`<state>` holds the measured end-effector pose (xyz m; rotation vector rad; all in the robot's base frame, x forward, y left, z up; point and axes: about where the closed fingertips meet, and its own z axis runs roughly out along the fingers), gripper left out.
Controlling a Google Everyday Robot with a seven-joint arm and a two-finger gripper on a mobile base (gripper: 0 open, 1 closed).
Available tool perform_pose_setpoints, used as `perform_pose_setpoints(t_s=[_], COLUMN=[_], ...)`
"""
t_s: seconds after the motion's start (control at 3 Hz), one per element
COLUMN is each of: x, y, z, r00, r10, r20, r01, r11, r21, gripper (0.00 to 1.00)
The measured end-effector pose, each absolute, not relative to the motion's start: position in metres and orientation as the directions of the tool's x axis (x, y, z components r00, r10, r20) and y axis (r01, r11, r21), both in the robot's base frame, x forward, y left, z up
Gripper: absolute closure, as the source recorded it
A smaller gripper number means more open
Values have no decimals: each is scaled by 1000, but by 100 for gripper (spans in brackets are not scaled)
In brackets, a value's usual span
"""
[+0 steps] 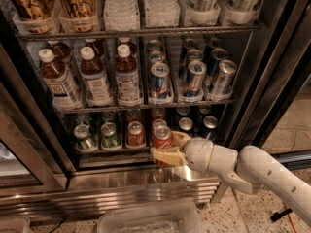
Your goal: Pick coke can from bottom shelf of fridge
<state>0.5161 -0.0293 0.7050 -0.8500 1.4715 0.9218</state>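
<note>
Coke can: upright red painted metal with a silver lid, at the front lip of the bottom shelf of the fridge.
Gripper: tan fingers clasp the can's sides; the white wrist lies at 4 o'clock from it.
Long axis: vertical, 12 to 6.
Neighbour: second red can, close at 9 o'clock.

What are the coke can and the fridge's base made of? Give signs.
The coke can: likely thin metal, silver lid, glossy red paint; the hand grips it at the front of the bottom shelf. The fridge base: apparently stainless steel, slatted, mirror-like reflections.
</note>
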Motion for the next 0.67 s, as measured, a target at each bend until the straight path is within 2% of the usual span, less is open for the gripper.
perform_pose_setpoints(t_s=[0.67], x=[481], y=[-27], z=[742], r00=[-203], r10=[9], r20=[-979], r01=[-919], r11=[344], r21=[194], gripper=[100])
